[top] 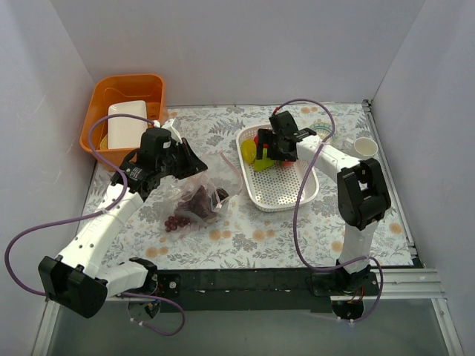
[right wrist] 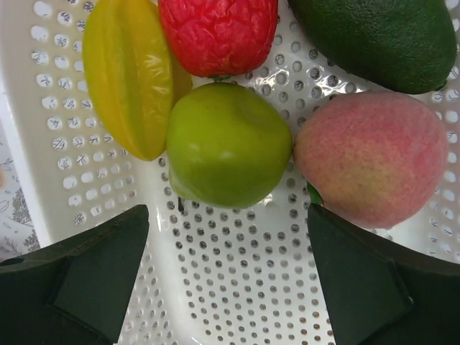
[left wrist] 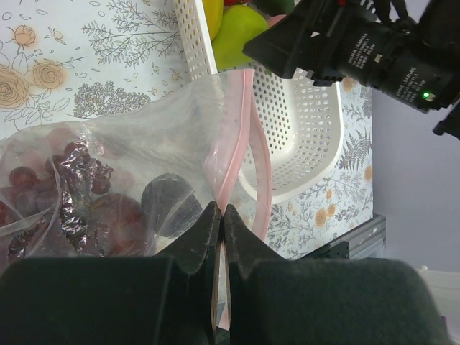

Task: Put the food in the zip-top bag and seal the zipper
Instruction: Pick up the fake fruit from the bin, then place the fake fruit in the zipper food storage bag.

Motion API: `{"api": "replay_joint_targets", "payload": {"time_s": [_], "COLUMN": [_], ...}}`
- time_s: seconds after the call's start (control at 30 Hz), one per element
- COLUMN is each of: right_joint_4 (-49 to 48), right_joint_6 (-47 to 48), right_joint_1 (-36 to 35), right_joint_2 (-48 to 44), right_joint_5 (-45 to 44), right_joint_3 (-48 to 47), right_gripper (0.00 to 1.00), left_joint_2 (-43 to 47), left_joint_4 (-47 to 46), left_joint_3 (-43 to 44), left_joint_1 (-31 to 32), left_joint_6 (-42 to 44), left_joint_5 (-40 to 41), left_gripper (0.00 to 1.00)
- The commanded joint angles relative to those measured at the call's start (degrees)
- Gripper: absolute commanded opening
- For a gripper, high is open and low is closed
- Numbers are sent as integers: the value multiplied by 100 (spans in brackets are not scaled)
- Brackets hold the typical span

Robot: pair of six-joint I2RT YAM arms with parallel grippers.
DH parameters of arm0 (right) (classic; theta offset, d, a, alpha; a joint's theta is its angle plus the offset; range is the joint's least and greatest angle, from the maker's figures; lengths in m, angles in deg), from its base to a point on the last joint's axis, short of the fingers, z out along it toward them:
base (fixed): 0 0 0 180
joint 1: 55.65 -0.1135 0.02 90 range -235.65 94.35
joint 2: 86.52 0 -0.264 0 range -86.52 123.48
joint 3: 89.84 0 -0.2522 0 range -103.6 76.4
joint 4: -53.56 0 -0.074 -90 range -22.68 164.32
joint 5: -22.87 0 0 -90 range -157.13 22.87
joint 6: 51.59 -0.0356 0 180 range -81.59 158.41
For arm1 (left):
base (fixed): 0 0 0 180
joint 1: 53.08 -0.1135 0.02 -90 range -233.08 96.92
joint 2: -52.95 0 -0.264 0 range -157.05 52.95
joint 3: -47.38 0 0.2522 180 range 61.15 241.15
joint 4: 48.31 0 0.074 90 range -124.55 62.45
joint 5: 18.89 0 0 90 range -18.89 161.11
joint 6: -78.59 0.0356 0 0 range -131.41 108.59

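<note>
right claw (right wrist: 228,223) gaping wide over the basket (right wrist: 237,302), green fruit (right wrist: 228,144) dead ahead, centred in the gap; left claw (left wrist: 220,215) pinched shut on the zipper (left wrist: 244,129), zip-top bag (left wrist: 144,144) mouth toward the basket.

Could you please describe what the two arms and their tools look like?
The left arm and right arm have white links with black joints. A thin purple cable loops along each. The left tool and right tool are black with wedge-shaped fingers.
</note>
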State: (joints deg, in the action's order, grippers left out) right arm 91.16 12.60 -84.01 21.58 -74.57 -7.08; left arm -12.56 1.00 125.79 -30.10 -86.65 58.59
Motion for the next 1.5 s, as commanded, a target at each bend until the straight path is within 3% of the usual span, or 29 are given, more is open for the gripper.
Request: {"api": "replay_joint_targets", "payload": {"time_s": [0.0, 0.37, 0.47, 0.53, 0.6, 0.8, 1.03, 1.23, 1.47], "right_joint_4": [-397, -828, -757, -661, -678, -1197, -1285, -828, -1091], "right_joint_6": [-223, -531, -426, -356, -347, -276, -39, 260, 321], "right_joint_1": [41, 103, 103, 103, 103, 103, 94, 15, -828], "right_joint_2": [185, 932, 1143, 1170, 1057, 125, -1016, -1535, -2494], "right_joint_5": [-152, -267, -284, -293, -267, -56, 444, 1613, 1589], "right_joint_3": [-511, -572, -652, -661, -416, 402, 816, 666, 825], "right_gripper": [98, 98, 94, 83, 63, 42, 41, 37, 34], "left_joint_2": [48, -58, -31, 4, 21, 4, 39, 118, 83], "left_joint_4": [-92, -127, -127, -110, -101, -145, -110, -92, -154], "left_joint_3": [110, 145, 119, 93, 49, 22, 14, -57, -101], "left_joint_1": [-31, -31, -31, -31, -31, -31, -31, -31, -31], "left_joint_6": [18, 10, 18, 27, 10, 1, 36, 45, 45], "left_joint_5": [-32, -49, -14, 12, 30, -32, -6, -14, -76], "left_gripper": [0, 0, 0, 0, 0, 0, 0, 0, 0]}}
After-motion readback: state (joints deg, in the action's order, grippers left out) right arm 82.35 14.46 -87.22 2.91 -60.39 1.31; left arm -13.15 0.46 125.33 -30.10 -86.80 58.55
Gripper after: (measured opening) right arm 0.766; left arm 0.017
